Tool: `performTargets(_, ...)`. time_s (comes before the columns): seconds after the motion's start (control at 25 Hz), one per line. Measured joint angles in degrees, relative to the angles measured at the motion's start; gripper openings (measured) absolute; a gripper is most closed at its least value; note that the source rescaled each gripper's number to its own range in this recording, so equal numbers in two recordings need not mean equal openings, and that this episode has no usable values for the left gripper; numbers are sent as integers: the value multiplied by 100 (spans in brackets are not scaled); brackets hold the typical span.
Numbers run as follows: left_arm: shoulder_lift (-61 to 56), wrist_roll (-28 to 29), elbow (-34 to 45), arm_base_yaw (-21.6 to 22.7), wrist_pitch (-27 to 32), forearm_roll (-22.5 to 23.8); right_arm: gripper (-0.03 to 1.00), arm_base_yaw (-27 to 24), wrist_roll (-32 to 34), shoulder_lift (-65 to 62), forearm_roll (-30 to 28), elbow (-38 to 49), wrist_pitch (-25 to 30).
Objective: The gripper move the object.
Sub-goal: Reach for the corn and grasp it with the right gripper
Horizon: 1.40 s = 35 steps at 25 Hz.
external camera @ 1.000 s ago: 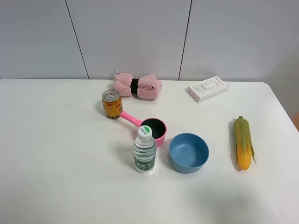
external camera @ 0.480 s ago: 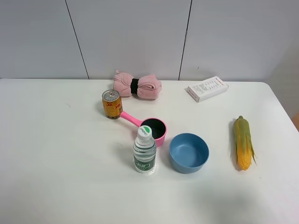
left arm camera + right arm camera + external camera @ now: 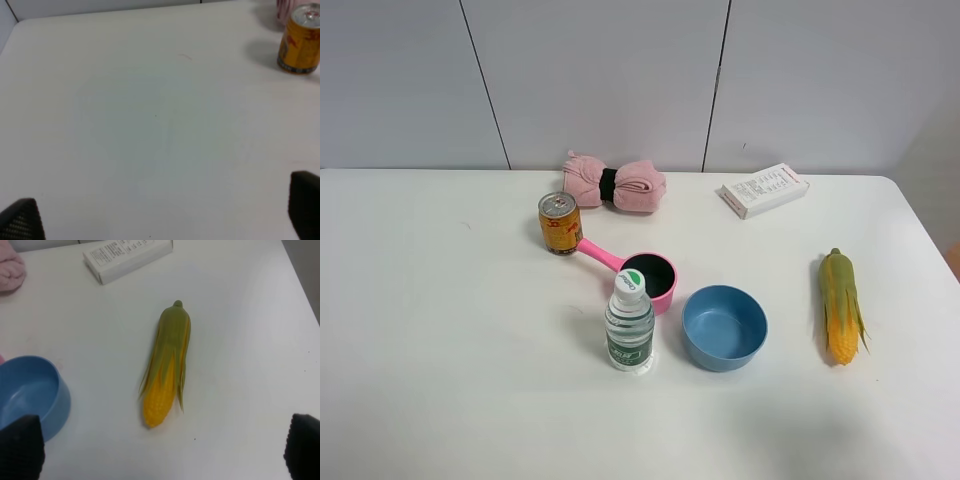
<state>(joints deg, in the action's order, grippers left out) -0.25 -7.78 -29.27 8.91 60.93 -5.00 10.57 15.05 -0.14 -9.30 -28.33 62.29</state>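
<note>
The toy corn cob lies on the white table at the right, its green stem end pointing to the back. It also shows in the right wrist view, lying free between and beyond the two black fingertips of my right gripper, which is open and above the table. My left gripper is open over bare table at the left, only its fingertips showing. Neither arm shows in the exterior high view.
A blue bowl stands left of the corn, also in the right wrist view. A water bottle, pink scoop, yellow can, pink cloth bundle and white box stand mid-table and at the back.
</note>
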Motion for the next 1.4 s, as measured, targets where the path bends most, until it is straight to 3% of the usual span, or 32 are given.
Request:
performTargets(0.32, 0, 0, 0, 0, 0, 0, 99, 0, 0, 0, -71, 0, 0)
performTargets(0.88, 0, 0, 0, 0, 0, 0, 100, 0, 56, 0, -185, -91, -159)
performTargets(1.08, 0, 0, 0, 0, 0, 0, 100, 6, 317, 348, -477, -480, -59)
performTargets(1.4, 0, 0, 0, 0, 0, 0, 100, 131, 699, 2295, -1192, -1890, 455)
